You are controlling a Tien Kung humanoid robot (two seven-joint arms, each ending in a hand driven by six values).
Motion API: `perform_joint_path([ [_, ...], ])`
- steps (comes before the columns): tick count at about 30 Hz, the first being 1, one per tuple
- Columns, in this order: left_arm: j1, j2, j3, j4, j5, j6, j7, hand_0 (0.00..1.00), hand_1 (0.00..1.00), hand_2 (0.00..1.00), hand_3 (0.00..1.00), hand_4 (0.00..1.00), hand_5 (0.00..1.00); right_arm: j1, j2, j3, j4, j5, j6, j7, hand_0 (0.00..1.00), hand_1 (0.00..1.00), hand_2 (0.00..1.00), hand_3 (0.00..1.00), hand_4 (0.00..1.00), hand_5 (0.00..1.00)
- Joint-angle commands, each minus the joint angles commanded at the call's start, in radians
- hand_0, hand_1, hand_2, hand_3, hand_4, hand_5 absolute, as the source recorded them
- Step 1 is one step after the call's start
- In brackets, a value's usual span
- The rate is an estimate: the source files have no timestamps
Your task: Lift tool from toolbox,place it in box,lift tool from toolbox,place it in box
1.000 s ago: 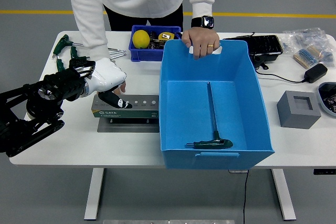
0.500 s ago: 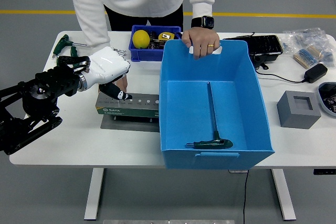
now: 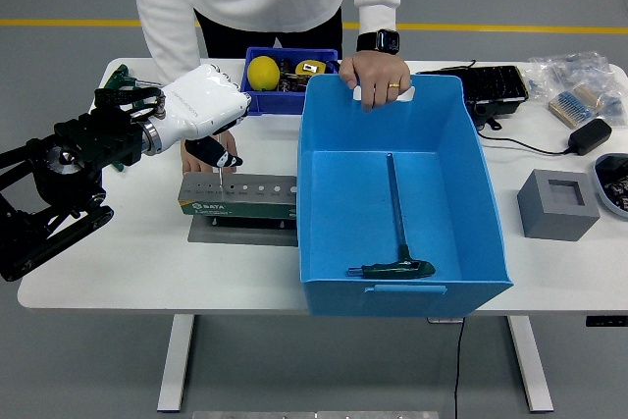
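Tool [image 3: 220, 176] is pinched in your left hand's [image 3: 204, 115] fingers [image 3: 224, 157] above the toolbox [image 3: 238, 195] on the white bench [image 3: 128, 262]; grey floor beyond

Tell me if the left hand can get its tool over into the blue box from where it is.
Probably yes. The left hand holds a thin tool above the green tool holder; the open blue box sits right beside it, and the person's hand grips only the far rim.

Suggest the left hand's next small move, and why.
Probably keep lifting straight up: the left hand pinches a tool whose thin shaft appears to be still in the green tool holder. Once clear, carry it right to the blue box.
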Motion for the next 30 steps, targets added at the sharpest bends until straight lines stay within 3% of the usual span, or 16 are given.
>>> perform_joint_path([
  [14, -0.059, 0.028, -0.013, -0.07, 0.0, -0.073, 0.002, 0.257, 0.002, 0.002, 0.016, 0.885, 0.343, 0.001, -0.003, -0.007, 0.0, 0.014, -0.002, 0.002, 0.755, 0.69, 0.732, 0.711, 0.97, 0.834],
  [23, -0.111, 0.058, -0.077, -0.141, -0.034, -0.113, 0.017, 0.26, 0.002, 0.002, 0.019, 0.877, 0.335, 0.002, -0.004, -0.008, 0.0, 0.017, -0.001, 0.003, 0.754, 0.691, 0.732, 0.711, 0.97, 0.833],
  [30, -0.145, 0.036, -0.144, -0.202, -0.084, -0.109, 0.034, 0.26, 0.002, 0.002, 0.022, 0.857, 0.316, 0.004, -0.005, -0.008, 0.0, 0.013, -0.001, 0.002, 0.754, 0.689, 0.732, 0.712, 0.97, 0.833],
])
